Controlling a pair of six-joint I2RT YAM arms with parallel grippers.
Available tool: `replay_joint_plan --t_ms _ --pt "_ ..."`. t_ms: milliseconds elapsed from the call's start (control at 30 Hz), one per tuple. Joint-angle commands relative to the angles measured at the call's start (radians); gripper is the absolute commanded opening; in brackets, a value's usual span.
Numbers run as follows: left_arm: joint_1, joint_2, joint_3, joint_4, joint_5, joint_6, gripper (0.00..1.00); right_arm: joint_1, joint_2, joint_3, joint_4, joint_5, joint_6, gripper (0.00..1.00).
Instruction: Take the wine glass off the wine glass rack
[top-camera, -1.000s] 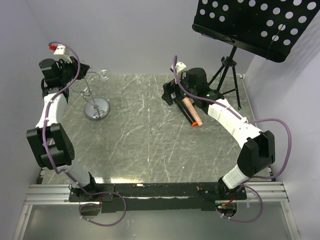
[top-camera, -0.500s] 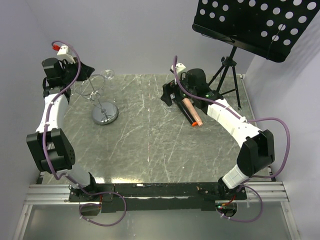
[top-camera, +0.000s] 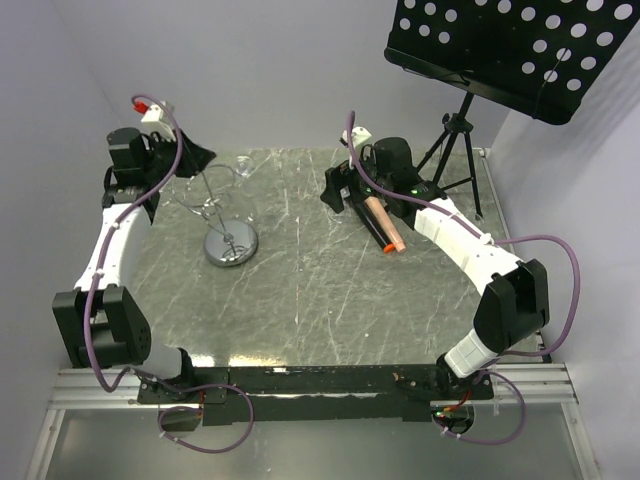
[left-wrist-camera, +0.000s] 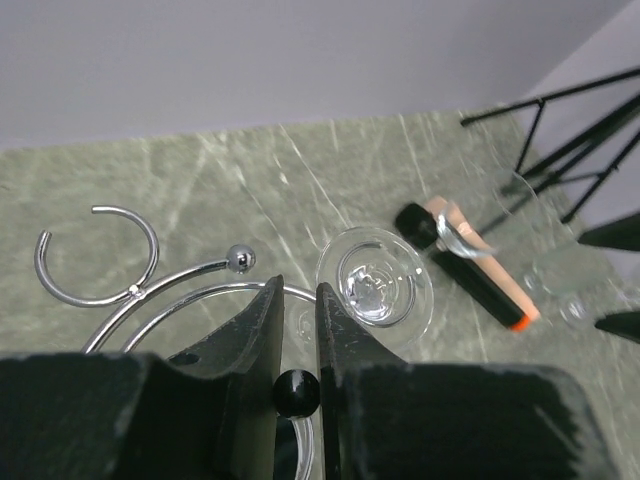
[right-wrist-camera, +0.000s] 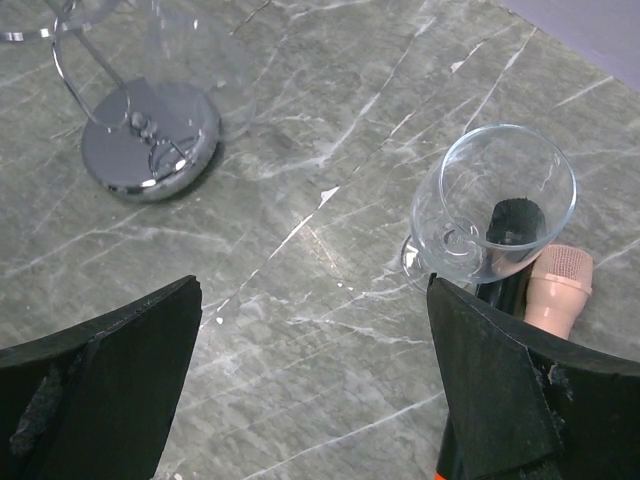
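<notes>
Clear glass shows just past the left gripper's fingertips: the wine glass (left-wrist-camera: 375, 285), seen end-on, sits at the curled top of the wine glass rack (top-camera: 230, 246), toward the far left of the table (top-camera: 320, 310). The left gripper (left-wrist-camera: 298, 292) is pinched down to a narrow slit, on the top of the rack's upright pole, whose ball end shows between the fingers. Over the last second the rack's mirror base has slid rightward and nearer across the marbled surface, following the arm. I read that as the gripper moving the rack itself by its pole, with the glass still hanging on it, and the task is not yet done. The right gripper (right-wrist-camera: 312, 290) hovers with fingers spread wide, holding nothing, above a second glass (right-wrist-camera: 470, 225) standing beside two microphones, one black and one peach.
</notes>
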Motion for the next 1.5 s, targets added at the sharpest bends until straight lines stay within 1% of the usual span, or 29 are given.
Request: replay_joint_plan --t_ms 0,167,200,233,333,367,400,433,467,500,533,600,700,867,933,1033,1100,1167,1233,1267,1400,1467 --pt "-0.042 -0.139 -0.001 0.144 0.068 -0.06 0.01 -0.003 0.005 -0.011 0.044 -0.025 0.009 1.0" --pt "-0.085 -0.18 -0.054 0.11 0.074 -0.036 0.01 -0.003 0.001 -0.015 0.05 -0.084 -0.009 1.0" --pt "-0.09 -0.186 -0.062 0.101 0.074 -0.031 0.02 -0.003 0.002 -0.015 0.053 -0.107 -0.02 1.0" --pt "-0.095 -0.191 -0.07 0.096 0.069 -0.029 0.08 -0.003 0.004 -0.014 0.056 -0.128 -0.03 1.0" --pt "-0.096 -0.194 -0.071 0.073 0.043 -0.028 0.41 -0.006 -0.007 -0.03 0.08 -0.232 -0.112 1.0" --pt "-0.096 -0.194 -0.067 0.061 0.026 -0.022 0.5 -0.008 -0.01 -0.047 0.11 -0.27 -0.144 0.99" --pt "-0.096 -0.194 -0.059 0.047 0.016 -0.008 0.58 -0.008 -0.015 -0.067 0.143 -0.31 -0.167 0.99" --pt "-0.099 -0.193 -0.056 0.037 -0.003 0.007 0.62 -0.008 -0.01 -0.078 0.175 -0.338 -0.182 0.99" --pt "-0.101 -0.197 -0.053 0.027 -0.02 0.012 0.68 -0.009 -0.001 -0.078 0.203 -0.37 -0.187 0.99" --pt "-0.099 -0.2 -0.048 0.018 -0.032 0.018 0.76 -0.006 0.014 -0.063 0.211 -0.395 -0.187 0.98" --pt "-0.099 -0.203 -0.047 0.017 -0.028 0.032 0.8 -0.006 0.04 -0.037 0.216 -0.435 -0.185 0.96" --pt "-0.101 -0.216 -0.042 -0.02 -0.023 0.052 0.86 -0.006 0.093 0.009 0.223 -0.496 -0.173 0.91" --pt "-0.101 -0.243 -0.036 -0.054 -0.055 0.078 0.95 -0.005 0.149 0.012 0.361 -0.564 -0.1 0.85" --pt "-0.09 -0.265 -0.002 -0.155 -0.142 0.179 0.98 0.032 0.231 -0.003 0.602 -0.587 -0.022 0.82" --pt "-0.07 -0.271 0.004 -0.175 -0.165 0.185 0.98 0.043 0.258 -0.012 0.705 -0.585 0.005 0.82" --pt "-0.023 -0.272 0.012 -0.192 -0.161 0.153 1.0 0.06 0.306 0.009 0.778 -0.605 0.0 0.81" --pt "0.009 -0.265 0.009 -0.2 -0.127 0.118 1.0 0.072 0.338 0.017 0.826 -0.605 -0.004 0.81" --pt "0.046 -0.254 -0.014 -0.172 -0.081 0.057 1.0 0.086 0.372 0.026 0.875 -0.598 0.018 0.8" --pt "0.065 -0.246 -0.034 -0.151 -0.067 0.015 1.0 0.095 0.396 0.028 0.909 -0.585 0.046 0.79" --pt "0.066 -0.239 -0.034 -0.149 -0.064 0.014 1.0 0.101 0.404 0.026 0.926 -0.587 0.055 0.79" --pt "0.071 -0.21 -0.019 -0.161 -0.073 0.044 1.0 0.132 0.421 0.003 0.981 -0.581 0.003 0.76" --pt "0.073 -0.196 -0.004 -0.167 -0.08 0.056 1.0 0.141 0.445 0.006 1.024 -0.575 0.02 0.73"
